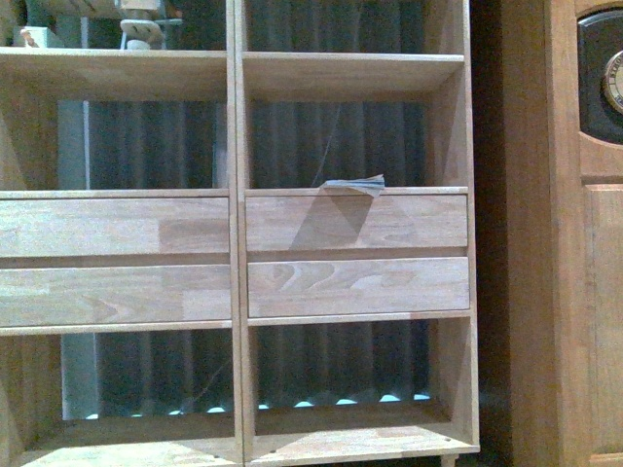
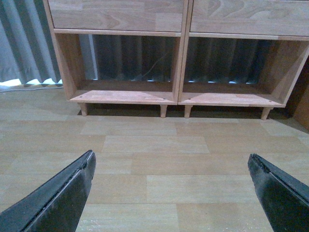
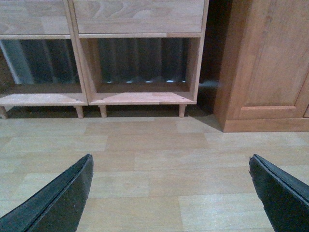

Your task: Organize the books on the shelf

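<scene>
The light wood shelf [image 1: 234, 243] fills the front view, with open backless compartments and plain drawer-like fronts [image 1: 355, 222]. A thin grey-teal book [image 1: 354, 185] lies flat in the right middle compartment, its edge over the drawer front. The white paperback is out of view. Neither arm shows in the front view. My left gripper [image 2: 170, 155] is open and empty above the wood floor, facing the shelf's bottom compartments [image 2: 128, 96]. My right gripper [image 3: 171, 157] is open and empty above the floor, facing the shelf's bottom right compartment [image 3: 142, 96].
A darker brown cabinet [image 1: 589, 253] with a clock [image 1: 613, 83] stands right of the shelf; it also shows in the right wrist view [image 3: 265, 63]. A grey curtain [image 1: 156, 146] hangs behind the shelf. Small objects [image 1: 141, 24] sit on the top left shelf board.
</scene>
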Controlling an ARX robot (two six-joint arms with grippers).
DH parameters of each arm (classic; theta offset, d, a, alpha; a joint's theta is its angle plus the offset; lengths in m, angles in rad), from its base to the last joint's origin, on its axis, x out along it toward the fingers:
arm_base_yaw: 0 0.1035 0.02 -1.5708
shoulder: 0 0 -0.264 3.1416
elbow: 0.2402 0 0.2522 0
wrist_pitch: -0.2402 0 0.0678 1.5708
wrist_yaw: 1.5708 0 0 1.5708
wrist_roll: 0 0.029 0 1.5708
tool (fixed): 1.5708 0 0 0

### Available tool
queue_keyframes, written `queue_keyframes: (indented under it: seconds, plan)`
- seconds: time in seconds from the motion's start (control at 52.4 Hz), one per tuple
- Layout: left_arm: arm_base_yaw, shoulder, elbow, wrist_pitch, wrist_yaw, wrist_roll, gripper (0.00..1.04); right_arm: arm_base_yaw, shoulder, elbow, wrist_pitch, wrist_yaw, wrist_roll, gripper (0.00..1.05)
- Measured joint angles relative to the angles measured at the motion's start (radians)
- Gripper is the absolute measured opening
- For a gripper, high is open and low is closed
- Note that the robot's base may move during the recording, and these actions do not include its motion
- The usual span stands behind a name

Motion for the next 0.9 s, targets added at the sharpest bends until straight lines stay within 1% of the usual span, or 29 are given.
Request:
queue_keyframes:
  seconds: [0.898]
  plan:
    - [0.000,0.000,0.000,0.000,0.000,0.000,0.97,0.000,0.000,0.000,0.000,0.000,0.000,0.98]
